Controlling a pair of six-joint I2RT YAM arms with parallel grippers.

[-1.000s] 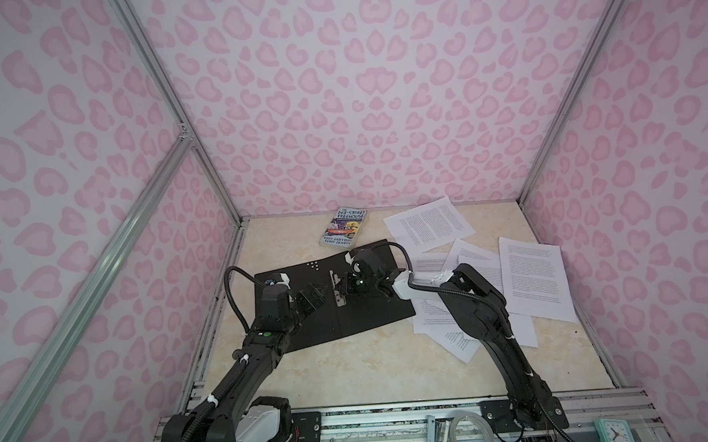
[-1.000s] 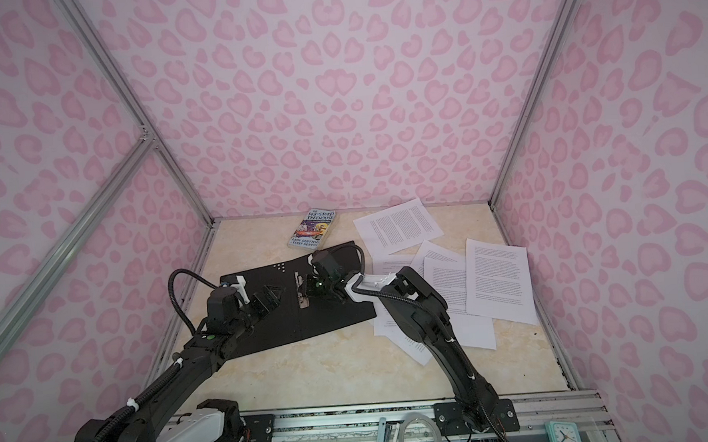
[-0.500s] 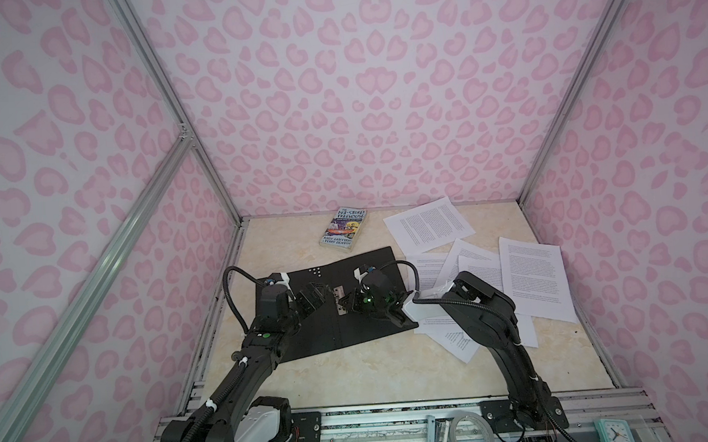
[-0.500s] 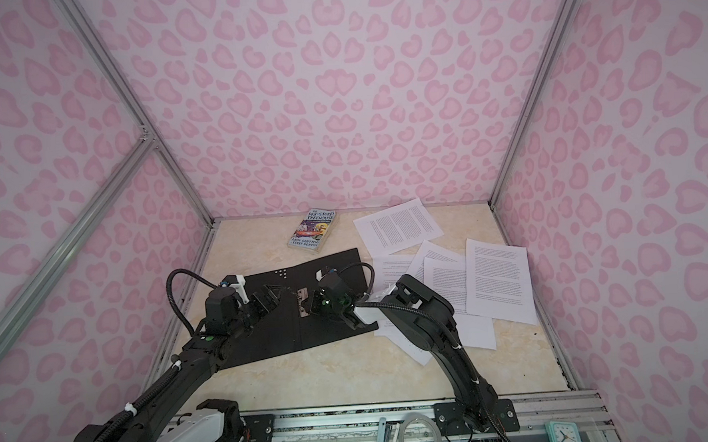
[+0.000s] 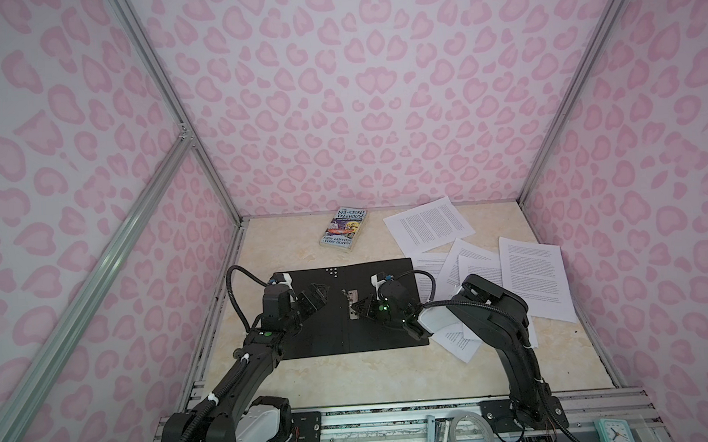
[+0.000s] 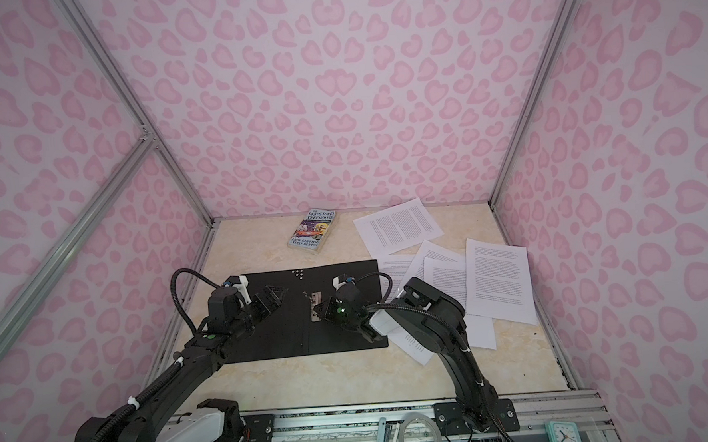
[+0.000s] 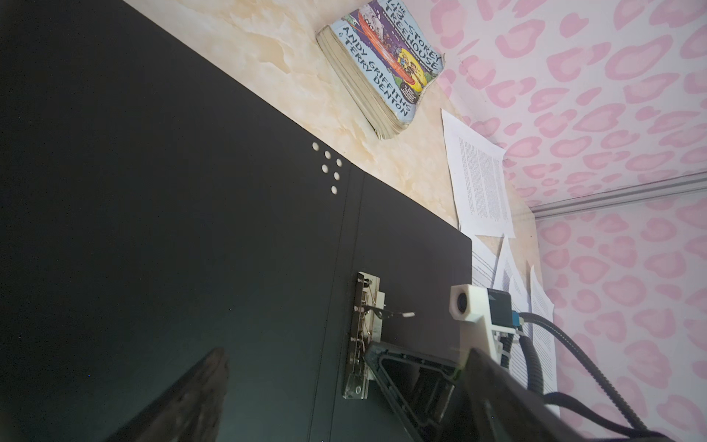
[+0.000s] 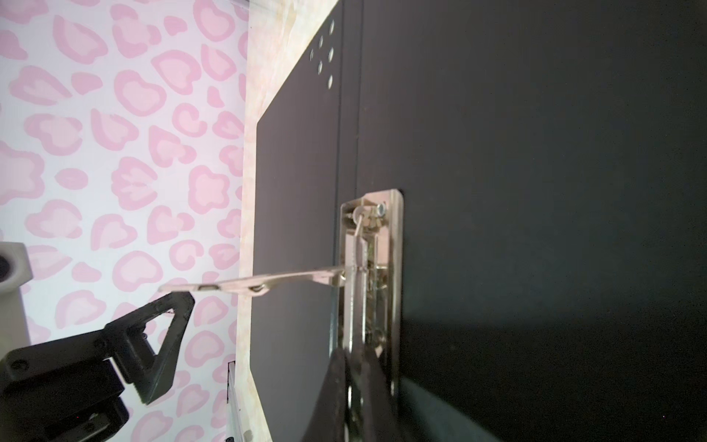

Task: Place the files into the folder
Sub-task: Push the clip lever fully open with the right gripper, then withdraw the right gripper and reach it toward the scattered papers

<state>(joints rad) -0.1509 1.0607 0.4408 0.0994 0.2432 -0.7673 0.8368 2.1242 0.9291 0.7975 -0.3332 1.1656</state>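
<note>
1. Right wrist view: my right gripper was closed, tips at the spine clip, whose lever stood raised.
2. Within a second, the folder beneath my fingers had swung from askew to square.
3. My left gripper hung open beside the clip.
4. The files lay behind my right fingers, none inside; loading looked possible.

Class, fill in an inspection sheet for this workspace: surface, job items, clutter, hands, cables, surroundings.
Surface: beige marbled tabletop.
Job's things: folder open, black inside up, clip lever raised; files loose beside it, none inside.
Clutter: paperback book at back.
Hands: left hand open over folder; right hand shut at clip.
Cables: black cable loops at each wrist.
Surroundings: pink patterned walls; clock on front rail.
</note>
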